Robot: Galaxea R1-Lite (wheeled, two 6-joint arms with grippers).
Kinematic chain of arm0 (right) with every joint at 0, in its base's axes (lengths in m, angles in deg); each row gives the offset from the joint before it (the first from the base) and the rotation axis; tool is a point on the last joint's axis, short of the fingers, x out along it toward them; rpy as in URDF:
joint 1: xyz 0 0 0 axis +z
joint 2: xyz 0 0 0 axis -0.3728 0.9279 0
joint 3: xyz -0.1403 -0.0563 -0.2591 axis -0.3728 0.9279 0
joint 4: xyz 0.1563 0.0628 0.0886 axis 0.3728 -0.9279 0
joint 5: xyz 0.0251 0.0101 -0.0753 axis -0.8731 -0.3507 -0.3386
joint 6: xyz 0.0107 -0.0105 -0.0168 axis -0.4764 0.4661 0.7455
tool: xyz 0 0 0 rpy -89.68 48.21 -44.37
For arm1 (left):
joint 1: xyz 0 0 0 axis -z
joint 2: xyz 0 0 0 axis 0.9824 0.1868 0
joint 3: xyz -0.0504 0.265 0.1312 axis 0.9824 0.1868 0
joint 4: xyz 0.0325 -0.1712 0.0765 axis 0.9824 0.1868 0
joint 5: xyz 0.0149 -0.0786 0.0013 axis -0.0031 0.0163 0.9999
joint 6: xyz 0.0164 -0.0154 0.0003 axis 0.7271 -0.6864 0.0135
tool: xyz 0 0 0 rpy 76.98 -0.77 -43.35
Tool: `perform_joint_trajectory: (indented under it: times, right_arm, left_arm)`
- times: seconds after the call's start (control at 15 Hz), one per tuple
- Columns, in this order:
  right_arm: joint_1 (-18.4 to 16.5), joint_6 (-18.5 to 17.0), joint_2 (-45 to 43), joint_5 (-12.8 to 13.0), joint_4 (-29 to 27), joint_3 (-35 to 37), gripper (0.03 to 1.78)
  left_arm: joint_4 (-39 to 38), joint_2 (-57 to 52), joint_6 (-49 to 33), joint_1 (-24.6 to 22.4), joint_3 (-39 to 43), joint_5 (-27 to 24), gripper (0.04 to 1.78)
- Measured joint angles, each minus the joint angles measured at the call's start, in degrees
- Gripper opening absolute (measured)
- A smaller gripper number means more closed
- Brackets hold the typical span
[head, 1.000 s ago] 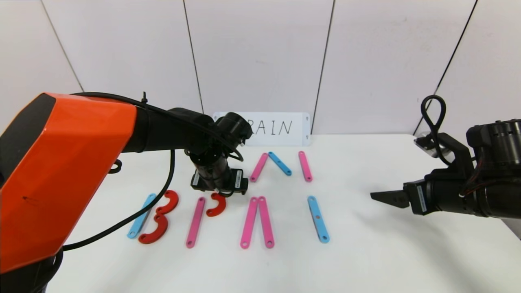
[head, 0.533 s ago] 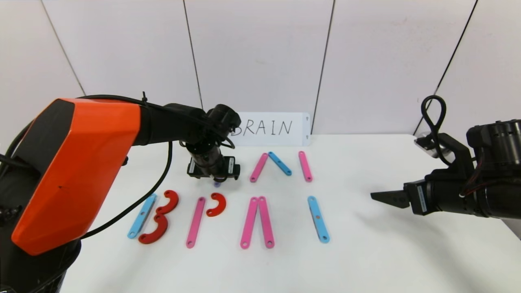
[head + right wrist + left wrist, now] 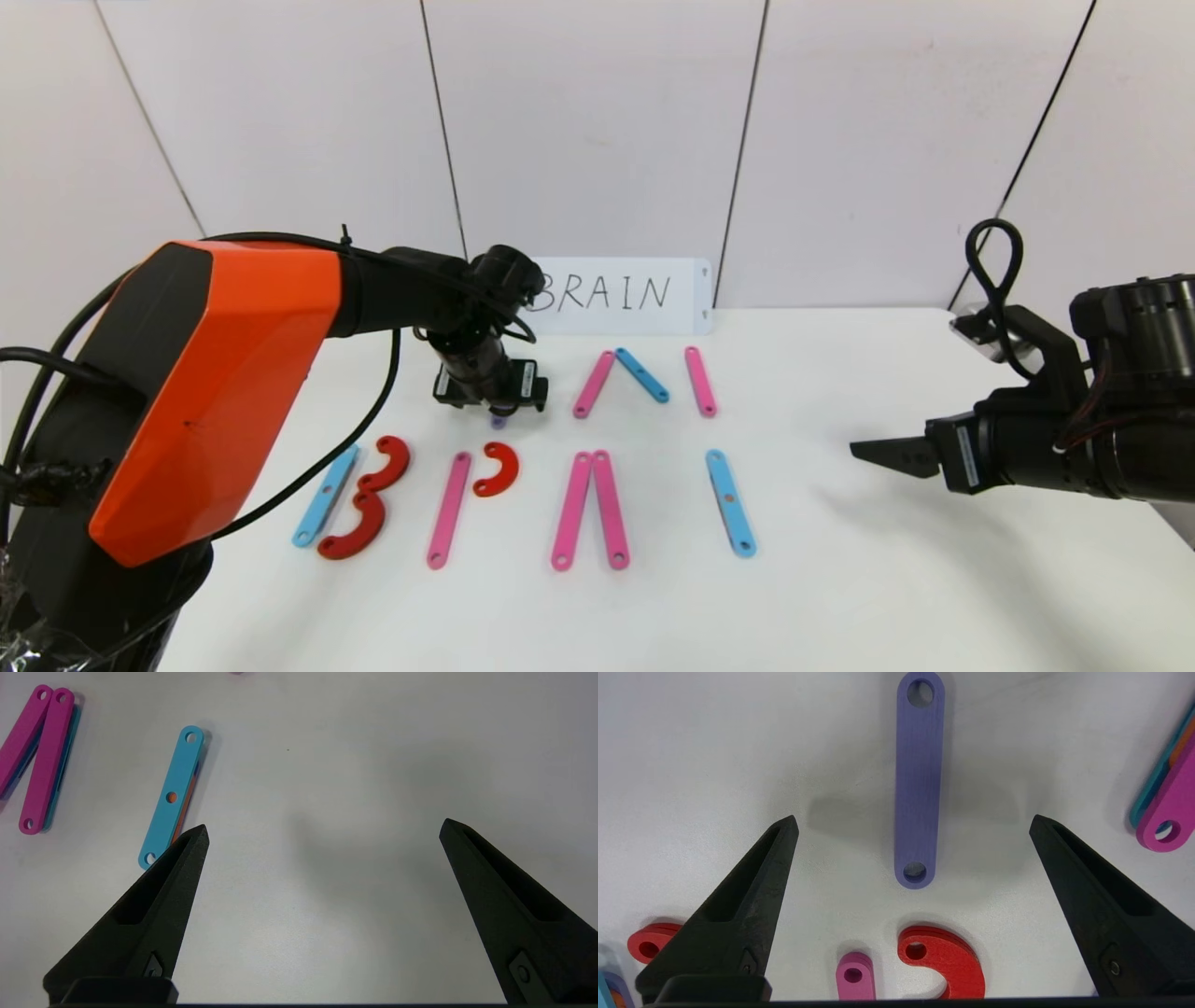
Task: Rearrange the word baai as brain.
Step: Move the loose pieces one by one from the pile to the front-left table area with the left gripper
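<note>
One short purple bar [image 3: 919, 784] now lies free on the surface behind the red curve [image 3: 496, 469] of the second letter, toward the far edge, with the left gripper [image 3: 913, 821] hovering over it, jaws spread wide and touching nothing. A second ago that gripper sat low over the red curve; since then it has drawn back toward the far edge, so only a sliver of purple shows under it in the head view. My reading is that the bar is about to be picked up and must still be slid in as the slanted leg that turns the P shape into an R.

Around it, the front row reads as a blue bar [image 3: 324, 494] with two red curves, a pink bar [image 3: 449, 510] with its one curve, two pink bars [image 3: 590, 509] meeting at the top, and a single blue bar [image 3: 730, 502]. Behind these, three loose bars [image 3: 643, 377] wait near the white card [image 3: 624, 296], likely for the N.

The right gripper [image 3: 882, 452] hangs idle near the right edge, jaws apart and empty
</note>
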State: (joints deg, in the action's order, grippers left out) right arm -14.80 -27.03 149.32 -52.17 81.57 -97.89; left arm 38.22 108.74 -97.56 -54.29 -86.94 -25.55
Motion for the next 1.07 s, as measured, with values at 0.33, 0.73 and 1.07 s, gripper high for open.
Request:
perform_joint_trajectory:
  times: [0.33, 0.73, 1.07]
  right_arm:
    - [0.0, 0.0, 0.0, 0.0, 0.0, 0.0, 1.73]
    - [0.0, 0.0, -0.1, 0.0, 0.0, 0.1, 1.73]
    - [0.0, 0.0, 0.0, 0.0, 0.0, 0.2, 1.73]
  left_arm:
    - [-2.6, 0.9, 0.6, -0.3, -0.1, 0.0, 1.28]
    - [-3.4, 1.6, 1.5, -0.3, -0.1, 0.0, 0.31]
    - [-2.2, 0.9, 0.9, -0.1, 0.4, 0.1, 0.28]
